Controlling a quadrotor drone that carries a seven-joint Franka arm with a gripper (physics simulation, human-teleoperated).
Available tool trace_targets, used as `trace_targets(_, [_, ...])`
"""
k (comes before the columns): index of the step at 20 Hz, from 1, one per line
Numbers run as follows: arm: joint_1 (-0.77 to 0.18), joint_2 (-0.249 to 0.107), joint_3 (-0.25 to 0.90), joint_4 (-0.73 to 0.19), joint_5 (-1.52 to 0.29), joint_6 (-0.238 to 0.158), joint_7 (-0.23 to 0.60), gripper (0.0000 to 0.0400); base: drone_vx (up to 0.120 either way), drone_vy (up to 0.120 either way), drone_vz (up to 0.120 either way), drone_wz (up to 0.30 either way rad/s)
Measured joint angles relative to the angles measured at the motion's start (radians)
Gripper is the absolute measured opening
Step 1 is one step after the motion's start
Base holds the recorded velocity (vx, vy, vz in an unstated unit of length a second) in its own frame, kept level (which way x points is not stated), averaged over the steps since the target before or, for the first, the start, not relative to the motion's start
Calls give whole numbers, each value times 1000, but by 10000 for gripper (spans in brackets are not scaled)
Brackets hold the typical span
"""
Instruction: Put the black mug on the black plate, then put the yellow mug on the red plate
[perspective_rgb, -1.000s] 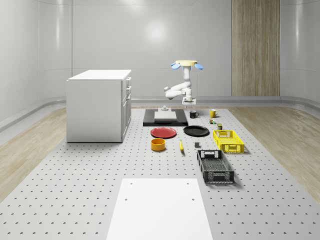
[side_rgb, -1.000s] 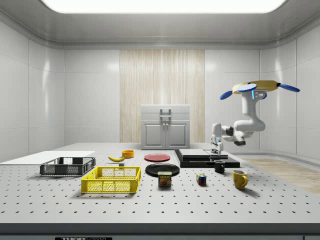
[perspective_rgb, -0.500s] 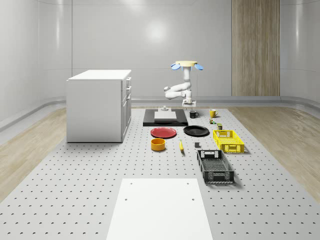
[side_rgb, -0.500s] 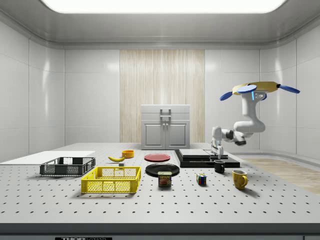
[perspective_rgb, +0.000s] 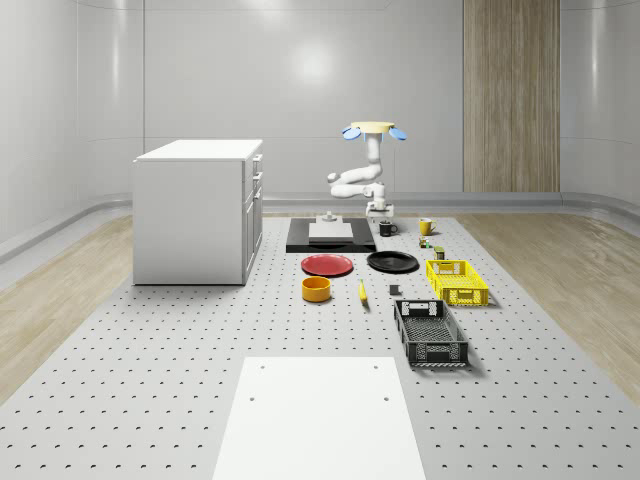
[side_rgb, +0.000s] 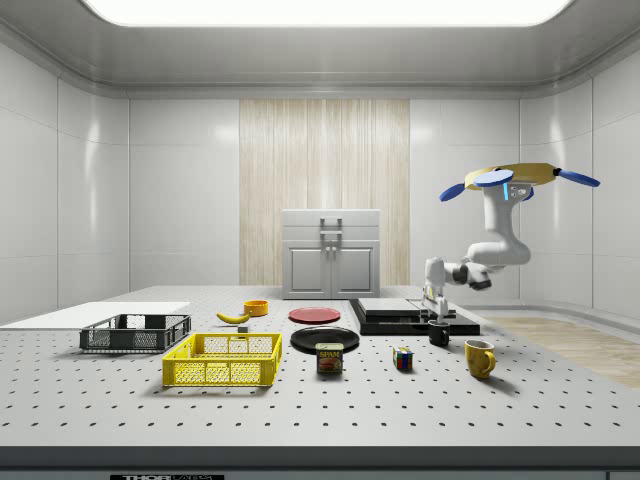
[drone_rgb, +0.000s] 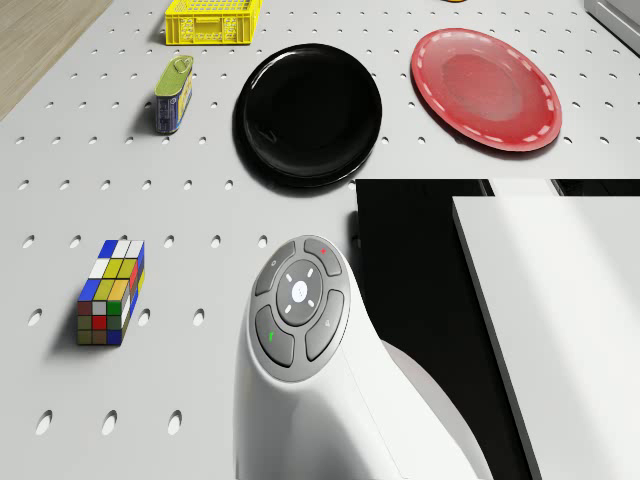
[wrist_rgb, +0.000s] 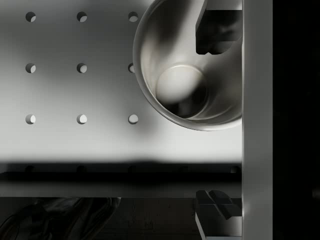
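Black mug (wrist_rgb: 192, 75) interior in wrist view, gripper (side_rgb: 435, 312) straddling its rim

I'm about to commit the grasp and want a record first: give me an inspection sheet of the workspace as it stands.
Surface: grey perforated table, white sheet at the whole-scene view's near end.
Job's things: black mug upright on the table beside the black slab; black plate and red plate bare; yellow mug on the table.
Clutter: Rubik's cube, tin, yellow crate, black crate, banana, orange bowl.
Gripper: gripper open, right above the black mug, one finger inside the rim, one outside; drone hovers behind.
Cables: nothing seen.
Surroundings: white cabinet, grey walls, wood panel.
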Motion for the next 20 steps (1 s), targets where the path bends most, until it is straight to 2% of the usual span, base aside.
trace_targets(7, [-10, -19, -32, 14, -27, 33, 3, 400, 0, 0, 0, 0])
trace_targets(18, [-17, -37, -36, 19, -26, 54, 7, 400, 0, 0, 0, 0])
trace_targets(20, [-18, -39, -36, 19, -25, 56, 8, 286, 0, 0, 0, 0])
